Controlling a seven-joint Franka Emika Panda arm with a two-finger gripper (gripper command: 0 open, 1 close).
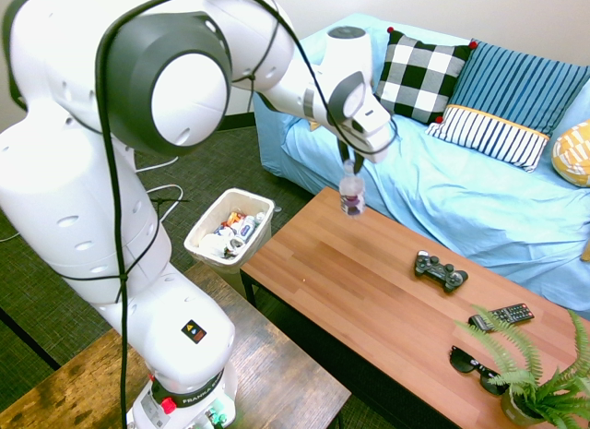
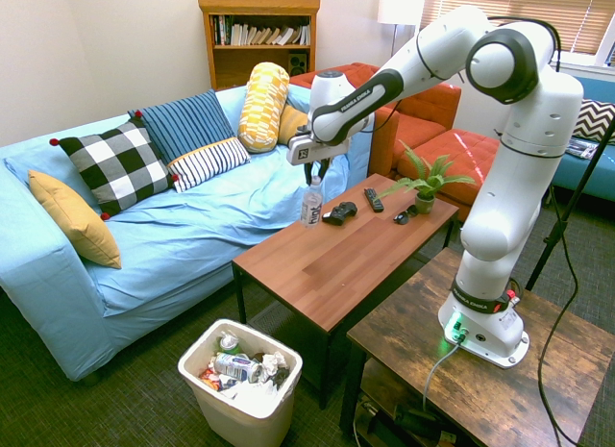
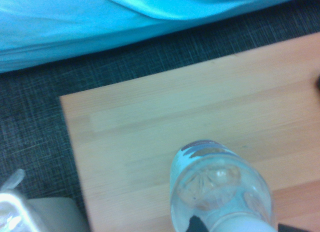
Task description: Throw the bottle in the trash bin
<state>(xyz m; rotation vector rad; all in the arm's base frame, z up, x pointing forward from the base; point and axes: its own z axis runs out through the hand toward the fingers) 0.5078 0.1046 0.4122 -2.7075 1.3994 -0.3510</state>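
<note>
The clear bottle [image 1: 351, 194] [image 2: 312, 202] with its dark label hangs upright from my gripper [image 1: 348, 161] [image 2: 315, 173], which is shut on its cap end. It sits over the sofa-side corner of the wooden coffee table [image 1: 369, 291] [image 2: 336, 260]; whether its base touches the wood I cannot tell. The wrist view looks down the bottle [image 3: 220, 187] onto that table corner [image 3: 200, 107]. The white trash bin [image 1: 198, 237] [image 2: 240, 418], full of colourful litter, stands on the carpet off the table's short end, away from the bottle.
On the table lie a black game controller [image 1: 440, 270] [image 2: 338, 212], a remote [image 1: 501, 315], sunglasses [image 1: 475, 366] and a potted fern [image 1: 544, 383] [image 2: 423, 183]. A blue sofa [image 1: 461, 198] [image 2: 192, 235] with pillows runs along the table's far side. Dark carpet lies between table and bin.
</note>
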